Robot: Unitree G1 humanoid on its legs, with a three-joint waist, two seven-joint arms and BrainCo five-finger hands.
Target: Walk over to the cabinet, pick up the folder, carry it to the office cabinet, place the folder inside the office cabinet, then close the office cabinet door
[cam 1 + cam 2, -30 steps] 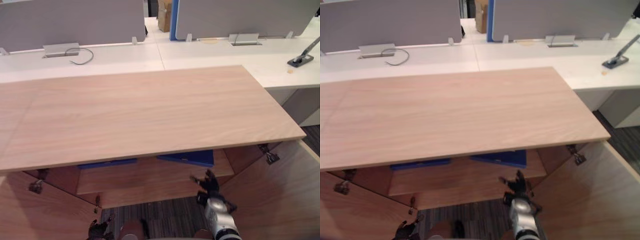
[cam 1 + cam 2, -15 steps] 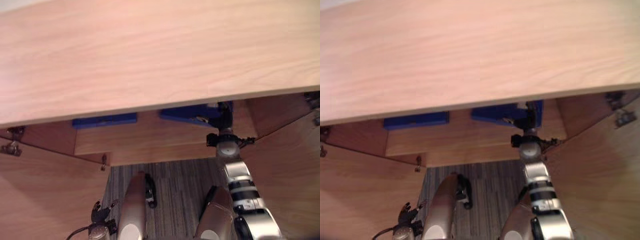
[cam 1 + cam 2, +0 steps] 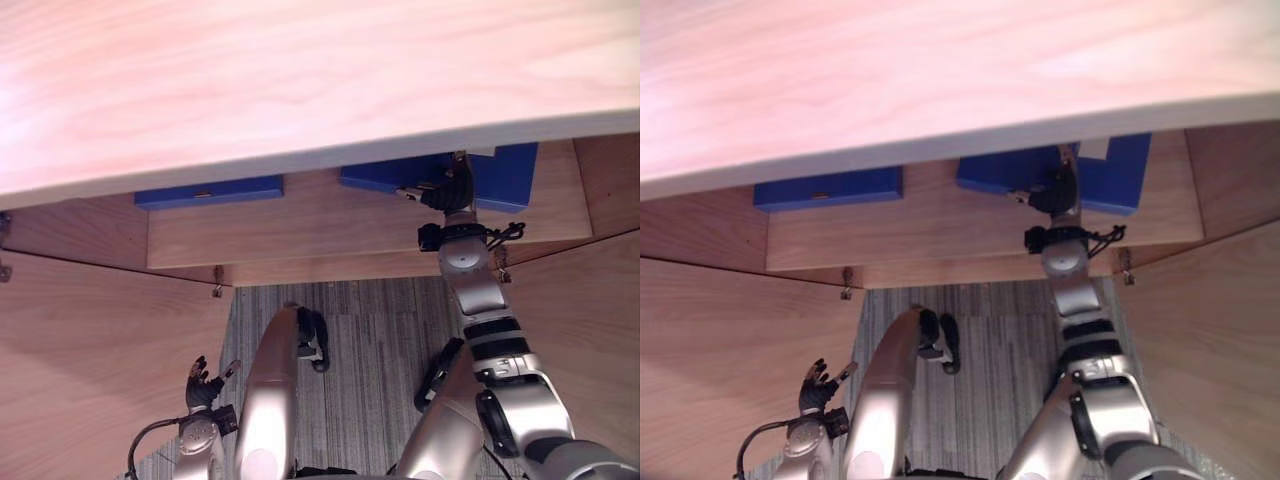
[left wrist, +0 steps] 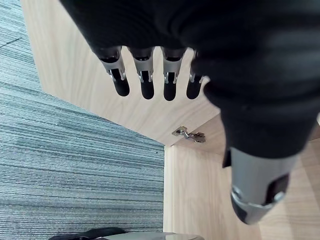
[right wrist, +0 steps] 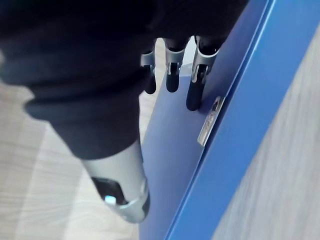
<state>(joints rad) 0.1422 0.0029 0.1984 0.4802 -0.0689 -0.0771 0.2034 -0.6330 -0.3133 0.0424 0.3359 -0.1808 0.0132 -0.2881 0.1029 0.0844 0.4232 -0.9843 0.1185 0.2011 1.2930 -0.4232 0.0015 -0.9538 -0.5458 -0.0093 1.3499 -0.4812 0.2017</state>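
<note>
Two blue folders lie on the shelf [image 3: 330, 230] inside the open wooden cabinet, under its top board [image 3: 300, 80]. My right hand [image 3: 455, 190] reaches onto the right folder [image 3: 505, 175]. In the right wrist view its fingers [image 5: 194, 95] lie straight on the folder's blue cover [image 5: 260, 100], beside a small metal clip [image 5: 210, 120], with the thumb held apart. The hand is open. The left folder [image 3: 208, 191] lies untouched. My left hand [image 3: 203, 385] hangs low by the left door, and its fingers [image 4: 145, 80] are straight and hold nothing.
Both cabinet doors stand open: the left door [image 3: 100, 370] and the right door [image 3: 590, 330] flank me. A metal hinge [image 3: 217, 290] sits at the shelf's lower left corner. Grey striped carpet [image 3: 370, 340] lies between the doors.
The camera has tilted down, so the desks behind are out of view. My right hand has moved from in front of the shelf onto the right blue folder. The left hand stays low.
</note>
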